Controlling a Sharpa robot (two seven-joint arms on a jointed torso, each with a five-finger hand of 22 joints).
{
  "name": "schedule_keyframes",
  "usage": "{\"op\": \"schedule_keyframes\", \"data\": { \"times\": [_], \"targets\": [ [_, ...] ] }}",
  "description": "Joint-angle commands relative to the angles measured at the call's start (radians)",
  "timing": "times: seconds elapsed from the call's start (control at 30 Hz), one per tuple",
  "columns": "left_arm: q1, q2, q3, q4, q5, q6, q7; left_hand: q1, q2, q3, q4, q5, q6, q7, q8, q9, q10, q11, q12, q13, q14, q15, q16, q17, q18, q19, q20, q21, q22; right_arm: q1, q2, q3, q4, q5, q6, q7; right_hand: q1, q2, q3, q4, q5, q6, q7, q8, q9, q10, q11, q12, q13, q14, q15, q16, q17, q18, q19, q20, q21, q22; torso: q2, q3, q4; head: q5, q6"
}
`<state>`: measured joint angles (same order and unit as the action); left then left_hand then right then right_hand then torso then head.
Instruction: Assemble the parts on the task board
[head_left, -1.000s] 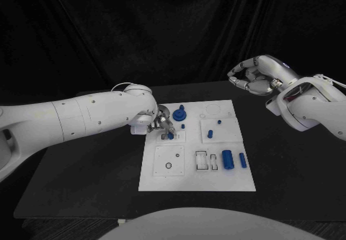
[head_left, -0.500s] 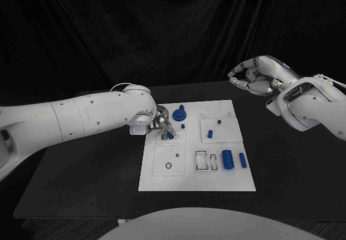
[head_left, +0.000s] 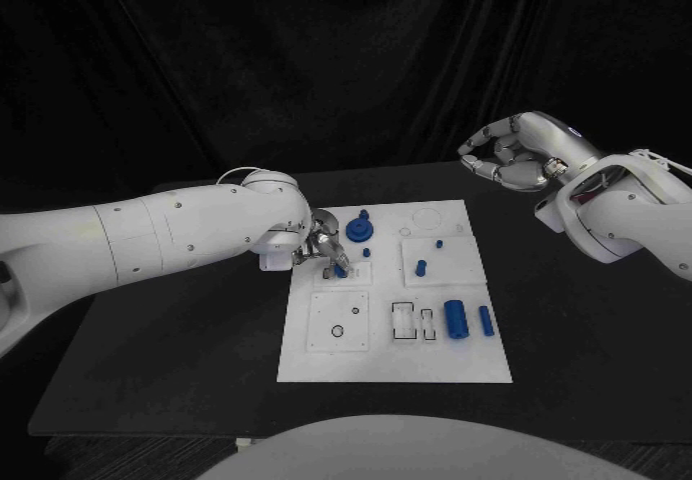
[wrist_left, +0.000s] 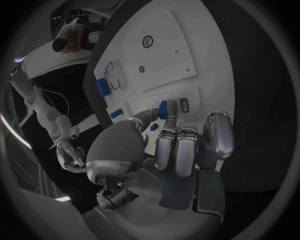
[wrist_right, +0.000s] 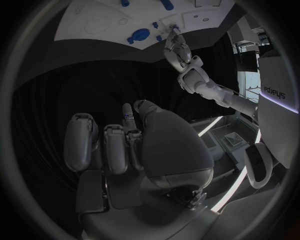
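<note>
So the left hand (head_left: 320, 247) has its fingers (wrist_left: 164, 114) pinching a small blue peg (wrist_left: 163, 107), thumb on one side and a fingertip on the other, with the rest of the fingers curled beside them. In the head view that's just left of centre, right over the upper left part of the board (head_left: 346, 355). I can't tell if the peg is touching its socket or sitting just above it.

My guess on handling: the peg looks like hard plastic, light and stiff, so no crush worry, but it's smooth and tiny, so it could twist or pop out of a tip pinch if it gets moved crooked. Holding it by the sides near the top, leaving the lower end free, seems the sane way. Needs to stay upright.

Moving outward on the board: a round blue knob (head_left: 359, 230) sits near the top, a short blue pin (head_left: 420, 267) in the middle right square, and a fat blue cylinder (head_left: 456, 318) with a thinner blue rod (head_left: 485, 320) just beside it lower right. Those two look like they'd roll, so grab them across the middle.

The right hand (head_left: 508, 152) is up in the upper right, well off the board above the desk (head_left: 188, 370), fingers curled in, holding nothing.
</note>
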<state>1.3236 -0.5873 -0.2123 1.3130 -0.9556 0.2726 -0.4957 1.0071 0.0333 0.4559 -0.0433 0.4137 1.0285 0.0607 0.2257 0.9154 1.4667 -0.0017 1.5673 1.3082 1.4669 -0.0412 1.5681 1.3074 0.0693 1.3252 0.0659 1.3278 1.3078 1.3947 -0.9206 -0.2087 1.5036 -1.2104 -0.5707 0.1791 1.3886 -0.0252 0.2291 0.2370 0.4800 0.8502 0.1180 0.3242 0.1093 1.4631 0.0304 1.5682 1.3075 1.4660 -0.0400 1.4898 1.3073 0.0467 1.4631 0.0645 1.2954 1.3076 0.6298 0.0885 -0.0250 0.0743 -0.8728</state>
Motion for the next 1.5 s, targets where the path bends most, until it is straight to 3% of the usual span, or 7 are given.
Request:
{"op": "schedule_keyframes", "data": {
  "times": [0.03,0.3,0.53,0.97,1.0,1.27,1.5],
  "targets": [
    [-0.002,-0.004,0.001,0.009,0.001,-0.058,0.059,0.017,0.006,0.039,-0.043,0.005,-0.016,-0.003,0.005,0.006,0.102,-0.006,0.002,0.261,0.104,-0.006,0.003,0.263,0.002,-0.003,0.0,-0.008,0.144,-0.003,-0.001,0.001,0.0,-0.001,0.008,-0.027,0.013,0.004,0.009,-0.001,0.008,0.004,0.003,-0.004,-0.001,0.108,0.007,0.003,0.263,0.074,0.006,-0.004,0.115,0.016,-0.002,0.008,-0.007,0.179,0.0,0.0002,0.0,-0.001,0.0],
    [-0.002,-0.035,0.0,0.051,0.001,-0.126,0.07,0.025,0.007,0.048,-0.053,0.003,-0.021,-0.001,0.008,0.013,0.092,-0.004,-0.008,0.253,0.104,-0.005,0.003,0.263,0.003,-0.005,0.001,-0.012,0.144,-0.003,-0.005,0.001,0.001,-0.001,0.011,-0.037,0.018,0.006,0.014,-0.006,0.009,0.006,0.003,-0.003,-0.001,0.108,0.007,0.003,0.263,0.073,0.005,-0.005,0.113,0.017,-0.003,0.008,-0.01,0.178,-0.001,0.0006,-0.0002,-0.003,0.0],
    [-0.008,-0.084,0.0,0.126,0.001,-0.29,0.032,0.011,0.013,0.038,-0.033,-0.026,-0.029,0.002,0.012,0.024,0.078,-0.001,-0.022,0.241,0.104,-0.002,0.003,0.263,0.004,-0.01,0.003,-0.02,0.144,-0.004,-0.012,0.001,0.008,-0.001,0.006,-0.043,0.022,0.006,0.017,-0.01,0.01,0.002,0.004,-0.006,-0.003,0.108,0.008,0.003,0.263,0.073,0.006,-0.007,0.11,0.018,-0.005,0.008,-0.014,0.177,0.0,0.0007,-0.0004,0.005,0.0],
    [-0.082,-0.144,-0.001,0.207,-0.088,-0.575,0.053,-0.019,0.013,0.004,0.06,-0.018,-0.075,0.008,0.014,0.047,0.052,0.001,-0.052,0.214,0.104,-0.003,0.003,0.263,-0.001,0.021,0.004,-0.004,0.16,-0.01,-0.023,0.001,0.018,-0.001,-0.01,-0.042,0.023,0.002,0.021,-0.014,0.012,-0.015,0.008,-0.016,-0.007,0.108,0.01,0.003,0.263,0.072,0.007,-0.009,0.106,0.019,-0.007,0.008,-0.02,0.176,-0.001,0.0019,0.0015,0.006,0.0],
    [-0.088,-0.148,-0.001,0.212,-0.102,-0.59,0.057,-0.015,0.009,-0.007,0.075,0.005,-0.079,0.006,0.021,0.056,0.061,-0.002,-0.044,0.221,0.104,-0.006,0.003,0.263,-0.003,0.032,0.002,0.003,0.164,-0.011,-0.025,0.001,0.02,-0.001,-0.011,-0.042,0.024,0.002,0.021,-0.014,0.013,-0.016,0.008,-0.017,-0.008,0.108,0.01,0.003,0.263,0.072,0.007,-0.01,0.106,0.019,-0.006,0.009,-0.02,0.176,-0.002,0.0026,0.0018,0.004,0.0],
    [-0.117,-0.16,-0.001,0.226,-0.142,-0.661,0.072,-0.003,0.004,-0.026,0.103,0.013,-0.078,-0.003,0.046,0.081,0.08,-0.011,-0.026,0.236,0.104,-0.016,0.003,0.263,-0.009,0.063,-0.007,0.024,0.175,-0.014,-0.032,0.001,0.023,-0.001,-0.013,-0.044,0.024,0.002,0.022,-0.014,0.013,-0.017,0.009,-0.017,-0.008,0.108,0.01,0.003,0.263,0.072,0.007,-0.01,0.105,0.019,-0.007,0.009,-0.022,0.175,-0.008,0.0055,0.0028,0.016,0.0],
    [-0.13,-0.164,-0.001,0.229,-0.149,-0.663,0.066,0.001,0.002,-0.034,0.116,0.014,-0.078,-0.007,0.057,0.093,0.082,-0.016,-0.025,0.237,0.104,-0.021,0.003,0.263,-0.011,0.074,-0.013,0.03,0.178,-0.016,-0.029,0.001,0.021,-0.001,-0.008,-0.045,0.024,0.002,0.023,-0.015,0.014,-0.017,0.009,-0.018,-0.008,0.108,0.011,0.003,0.263,0.071,0.008,-0.012,0.101,0.02,-0.009,0.009,-0.026,0.174,-0.01,0.0067,0.0041,0.011,0.0]
  ]
}}
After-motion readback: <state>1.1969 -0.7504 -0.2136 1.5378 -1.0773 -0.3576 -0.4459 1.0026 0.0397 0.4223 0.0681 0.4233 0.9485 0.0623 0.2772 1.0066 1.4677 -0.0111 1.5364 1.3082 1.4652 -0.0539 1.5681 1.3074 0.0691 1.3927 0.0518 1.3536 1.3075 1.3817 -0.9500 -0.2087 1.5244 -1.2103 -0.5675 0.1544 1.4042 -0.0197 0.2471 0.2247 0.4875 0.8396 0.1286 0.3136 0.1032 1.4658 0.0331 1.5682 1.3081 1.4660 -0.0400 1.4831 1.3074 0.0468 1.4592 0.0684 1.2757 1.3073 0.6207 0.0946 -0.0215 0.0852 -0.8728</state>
